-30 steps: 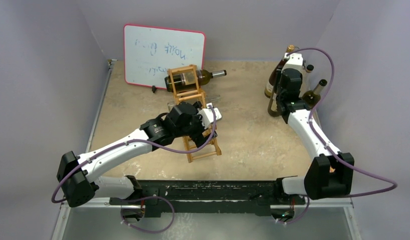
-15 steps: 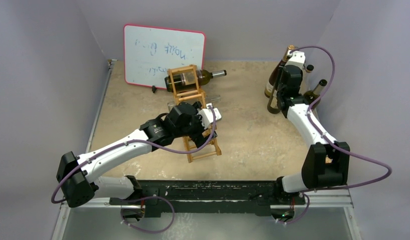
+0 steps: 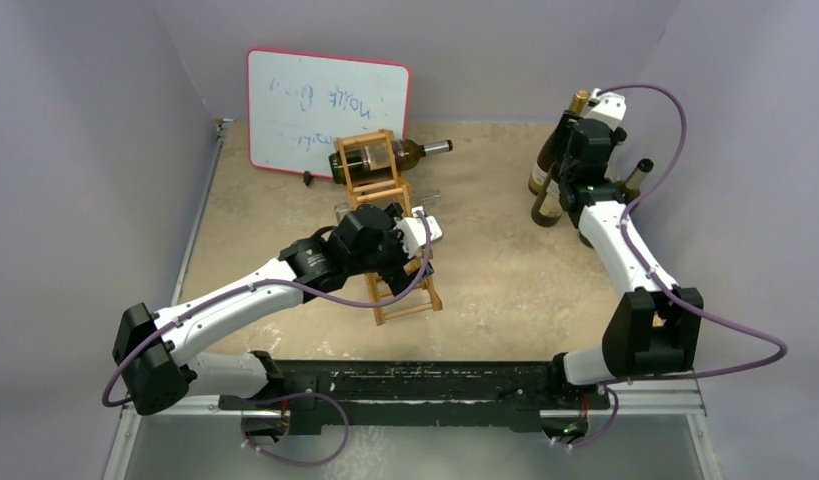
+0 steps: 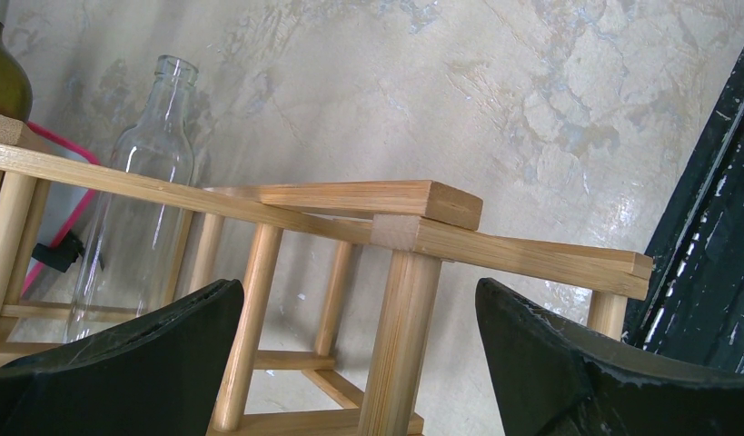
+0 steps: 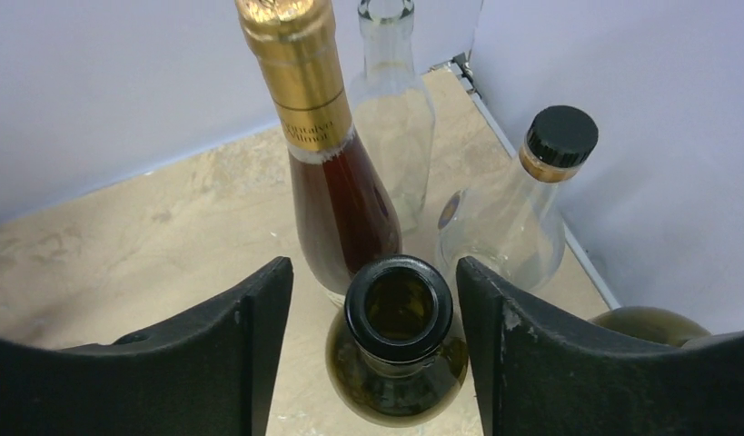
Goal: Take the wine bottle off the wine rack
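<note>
1. The red-edged white whiteboard (image 3: 328, 112) standing at the back of the desk is carrying faint blue handwriting, too washed out to be read.
2. The gold-foil-necked dark reddish-brown glass bottle (image 5: 327, 154) is showing two lines of small dark print on its foil, too blurred to make out.

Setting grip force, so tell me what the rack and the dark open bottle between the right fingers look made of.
Rack: pale wood, possibly bamboo, matte; fine grain lines and plain joints show. Bottle: dark green glass, glossy; translucent shoulder, highlights on the rim.
</note>
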Controlling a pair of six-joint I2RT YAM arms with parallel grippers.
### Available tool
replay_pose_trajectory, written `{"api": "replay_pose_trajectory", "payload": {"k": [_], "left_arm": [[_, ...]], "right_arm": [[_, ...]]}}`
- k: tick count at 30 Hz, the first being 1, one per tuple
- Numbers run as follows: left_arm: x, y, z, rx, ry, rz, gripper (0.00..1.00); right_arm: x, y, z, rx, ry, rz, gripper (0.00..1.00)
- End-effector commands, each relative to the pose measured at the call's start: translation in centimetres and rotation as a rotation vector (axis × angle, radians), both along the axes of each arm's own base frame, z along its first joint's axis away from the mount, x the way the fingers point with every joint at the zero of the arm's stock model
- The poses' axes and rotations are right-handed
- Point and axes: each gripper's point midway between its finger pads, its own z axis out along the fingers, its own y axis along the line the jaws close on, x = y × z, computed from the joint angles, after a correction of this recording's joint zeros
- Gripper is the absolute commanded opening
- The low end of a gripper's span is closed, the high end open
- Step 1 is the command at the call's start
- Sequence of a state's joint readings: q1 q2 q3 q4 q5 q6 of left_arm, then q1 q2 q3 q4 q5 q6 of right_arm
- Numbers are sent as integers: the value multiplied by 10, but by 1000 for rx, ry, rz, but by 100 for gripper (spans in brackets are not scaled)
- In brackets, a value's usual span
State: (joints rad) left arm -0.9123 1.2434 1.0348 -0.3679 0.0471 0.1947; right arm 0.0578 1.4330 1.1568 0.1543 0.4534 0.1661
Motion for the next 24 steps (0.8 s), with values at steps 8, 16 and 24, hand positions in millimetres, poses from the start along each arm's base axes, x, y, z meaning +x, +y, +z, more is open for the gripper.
{"api": "replay_pose_trajectory", "payload": {"k": [8, 16, 24], "left_arm": [[-2, 0, 37, -111, -77, 0, 100], [-11, 2, 72, -237, -130, -13, 100], [-3, 31, 129, -396, -276, 133, 100]], "right_arm": [[-50, 24, 60, 137, -79, 110, 95], [-103, 54, 73, 167, -85, 304, 100], [-122, 105, 57, 305, -25, 549, 100]]}}
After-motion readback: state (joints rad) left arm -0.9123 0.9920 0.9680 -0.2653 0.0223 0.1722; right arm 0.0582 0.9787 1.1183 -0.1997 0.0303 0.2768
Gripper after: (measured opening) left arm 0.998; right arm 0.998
